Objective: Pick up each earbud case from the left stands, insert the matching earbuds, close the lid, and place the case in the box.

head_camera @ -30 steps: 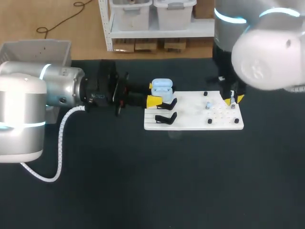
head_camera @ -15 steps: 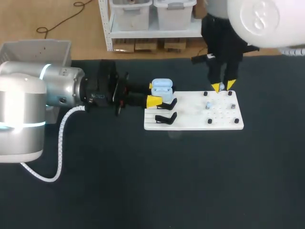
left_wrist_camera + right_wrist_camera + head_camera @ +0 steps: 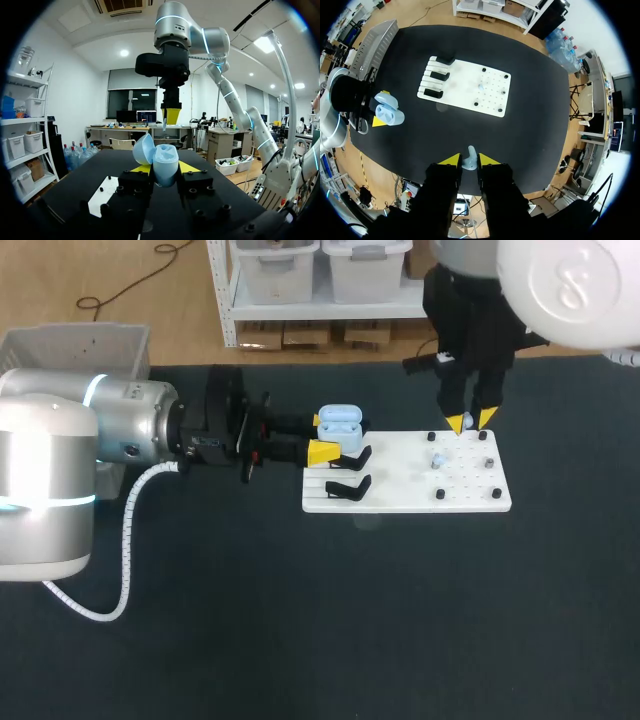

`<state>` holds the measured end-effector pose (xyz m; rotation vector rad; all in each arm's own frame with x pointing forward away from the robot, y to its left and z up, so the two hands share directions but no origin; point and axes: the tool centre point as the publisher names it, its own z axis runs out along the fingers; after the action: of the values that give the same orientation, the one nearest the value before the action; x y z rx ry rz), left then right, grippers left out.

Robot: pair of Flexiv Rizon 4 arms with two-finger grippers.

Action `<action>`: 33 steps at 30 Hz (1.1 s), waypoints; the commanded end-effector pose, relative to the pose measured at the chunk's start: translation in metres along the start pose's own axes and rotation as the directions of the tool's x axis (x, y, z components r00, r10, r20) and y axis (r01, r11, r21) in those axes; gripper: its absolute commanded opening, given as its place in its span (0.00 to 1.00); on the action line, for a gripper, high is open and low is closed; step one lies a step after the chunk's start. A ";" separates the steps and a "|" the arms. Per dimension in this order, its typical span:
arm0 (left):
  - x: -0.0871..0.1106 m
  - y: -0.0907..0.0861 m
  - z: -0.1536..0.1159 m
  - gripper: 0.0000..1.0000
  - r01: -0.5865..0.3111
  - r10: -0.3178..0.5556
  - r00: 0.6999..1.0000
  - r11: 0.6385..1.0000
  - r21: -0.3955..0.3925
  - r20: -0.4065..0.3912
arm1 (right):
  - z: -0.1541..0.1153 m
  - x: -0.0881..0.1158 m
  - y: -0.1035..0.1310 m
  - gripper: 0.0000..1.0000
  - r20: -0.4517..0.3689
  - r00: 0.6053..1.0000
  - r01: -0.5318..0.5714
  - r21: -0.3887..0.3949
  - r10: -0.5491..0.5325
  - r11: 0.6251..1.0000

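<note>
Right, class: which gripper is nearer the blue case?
Left. The left gripper is shut on the case, a finger on each side. The right gripper holds an earbud above the board's far end, apart from the case.

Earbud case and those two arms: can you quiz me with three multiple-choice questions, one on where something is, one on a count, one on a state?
1. Where is the earbud case?
A. in the left arm's jaws
B. lying on the table
C. in the right arm's jaws

2. How many earbuds do the right arm's jaws hold?
A. none
B. one
C. three

3. The case's lid is:
A. shut
B. missing
C. open

Answers:
1. A: the case sits between the left arm's yellow tips.
2. B: a single light blue earbud is pinched between the right arm's tips.
3. C: the lid tilts back off the body.
</note>
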<state>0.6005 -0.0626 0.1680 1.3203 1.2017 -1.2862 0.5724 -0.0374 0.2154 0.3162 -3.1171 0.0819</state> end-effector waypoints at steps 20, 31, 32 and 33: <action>0.000 0.000 0.000 0.00 -0.001 0.001 1.000 1.000 0.000 0.000 | -0.021 -0.038 0.083 0.00 0.025 0.923 -0.385 -0.007 0.385 0.923; 0.000 0.000 0.000 0.00 -0.001 0.001 1.000 1.000 0.000 0.000 | -0.021 -0.038 0.083 0.00 0.025 0.923 -0.385 -0.007 0.385 0.923; 0.000 0.000 0.000 0.00 -0.001 0.001 1.000 1.000 0.000 0.000 | -0.021 -0.038 0.083 0.00 0.025 0.923 -0.385 -0.007 0.385 0.923; 0.000 0.000 0.000 0.00 -0.001 0.001 1.000 1.000 0.000 0.000 | -0.021 -0.038 0.083 0.00 0.025 0.923 -0.385 -0.007 0.385 0.923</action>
<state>0.6005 -0.0626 0.1680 1.3203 1.2017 -1.2863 0.5949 0.0533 0.2316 -0.3014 -3.1493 0.0798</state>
